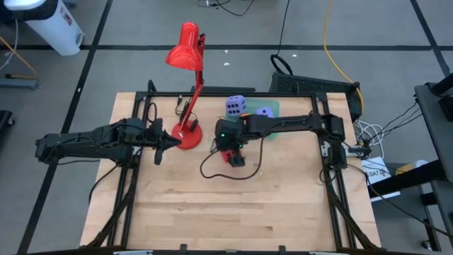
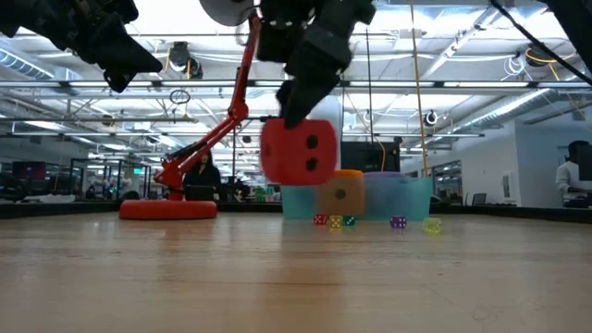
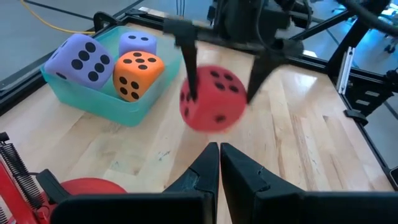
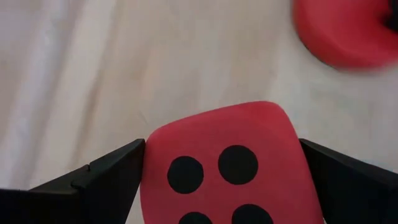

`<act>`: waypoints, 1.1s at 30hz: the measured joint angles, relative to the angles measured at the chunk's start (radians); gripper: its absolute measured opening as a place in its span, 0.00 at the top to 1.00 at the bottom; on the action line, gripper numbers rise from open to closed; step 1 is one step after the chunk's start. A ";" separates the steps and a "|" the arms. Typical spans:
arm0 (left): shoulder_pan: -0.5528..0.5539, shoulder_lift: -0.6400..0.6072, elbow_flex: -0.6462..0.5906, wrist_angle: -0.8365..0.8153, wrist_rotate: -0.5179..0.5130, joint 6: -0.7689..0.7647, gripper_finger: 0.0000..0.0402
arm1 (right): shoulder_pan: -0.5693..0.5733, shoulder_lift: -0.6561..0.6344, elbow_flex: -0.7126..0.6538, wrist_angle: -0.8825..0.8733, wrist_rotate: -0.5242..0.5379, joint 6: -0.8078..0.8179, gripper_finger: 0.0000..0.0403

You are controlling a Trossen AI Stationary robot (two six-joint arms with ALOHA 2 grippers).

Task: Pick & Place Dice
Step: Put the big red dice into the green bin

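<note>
Red die pinched between the two dark fingers of the right gripper, lifted clear of the wooden table, seen hanging above the boards in the low view, near the centre of the table and just beside the red lamp base. Probably the carry toward the teal bin, where the orange die and two purple dice already sit. Worth keeping the squeeze steady, since a soft cube bulges and can slip; better to hold height until well over the bin rim, then lower into the free corner beside the orange die rather than onto the others, and release only once low, so nothing bounces out. Care also with the dark cable looping across the boards near the gripper, and with the lamp stem leaning close by. Left gripper clenched on nothing, fingertips pressed together, waiting by the lamp base on the left side of the table. Surface: pale wood planks, dry and flat, framed by black rails. Beyond it, a large open hall with ceiling trusses and lights, a few tiny coloured dice by the bin in the low view, and a person far off behind the lamp.
</note>
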 joint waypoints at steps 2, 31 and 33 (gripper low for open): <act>0.000 0.000 0.000 0.001 0.000 0.000 0.94 | -0.007 -0.028 0.000 -0.036 0.073 -0.011 0.02; -0.001 0.038 0.000 0.058 -0.047 0.002 0.94 | -0.353 -0.395 -0.409 0.170 0.063 0.003 0.01; -0.001 0.083 0.000 0.077 -0.072 0.001 0.94 | -0.352 -0.413 -0.416 0.172 0.051 0.001 0.01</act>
